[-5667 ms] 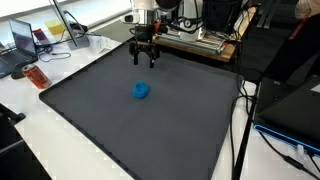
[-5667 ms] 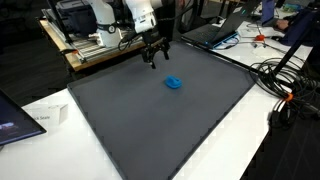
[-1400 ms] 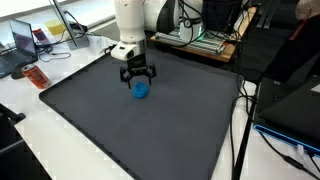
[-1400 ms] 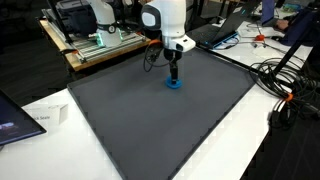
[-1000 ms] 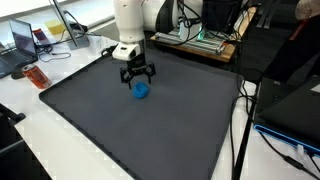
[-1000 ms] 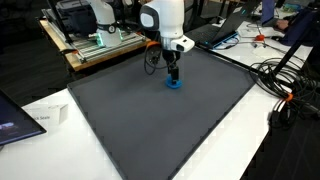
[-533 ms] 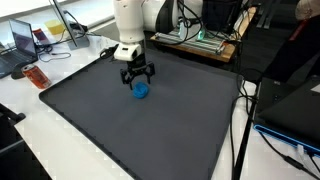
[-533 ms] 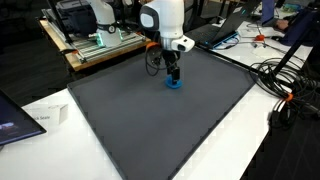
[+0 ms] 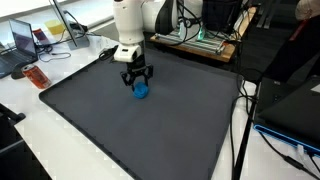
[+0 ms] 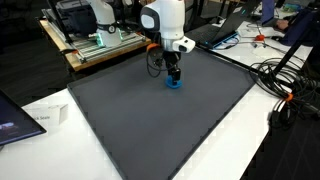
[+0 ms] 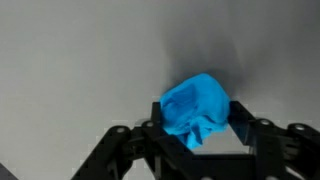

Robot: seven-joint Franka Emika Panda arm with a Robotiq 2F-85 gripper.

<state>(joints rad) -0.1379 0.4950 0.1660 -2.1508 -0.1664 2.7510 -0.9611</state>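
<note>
Arm (image 9: pixel 128 22) upright over the black mat (image 9: pixel 150 130), your gripper (image 9: pixel 138 82) pointing straight down, jaws wide astride the blue crumpled lump (image 11: pixel 198 108) near the mat's far edge; open mat on every other side.

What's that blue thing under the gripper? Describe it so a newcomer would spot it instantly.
Start from the large dark grey mat. Toward one edge, directly under the open gripper, lies a small, lumpy bright blue object. It is the only brightly coloured thing on the mat.
</note>
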